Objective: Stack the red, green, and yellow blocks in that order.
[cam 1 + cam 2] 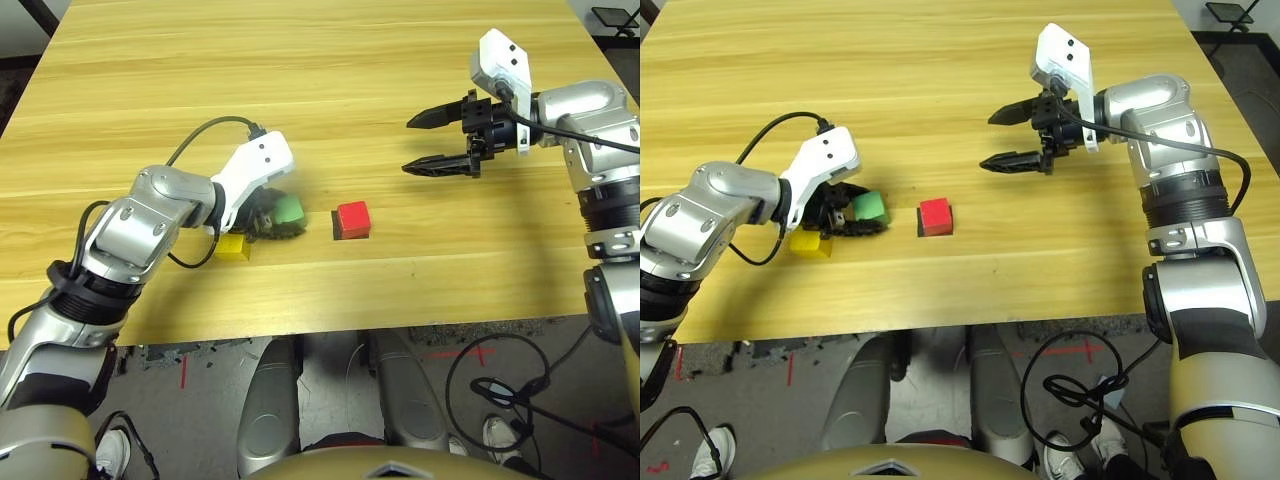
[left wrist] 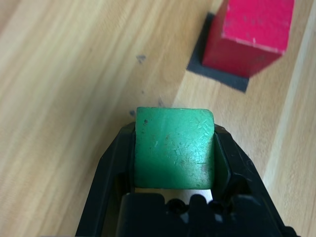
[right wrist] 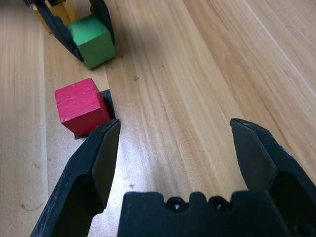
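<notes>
We saw a pale wooden table with long grain lines running from left to right, and on it, near the middle of its near edge, a flat black square patch that lay partly covered. Beyond the near edge we had a grey floor below, marked with short strips of red tape to the left and right, with a loop of black cable lying on the right. Near the bottom we noticed white shoes, and past the far right corner a small dark flat-topped object.
</notes>
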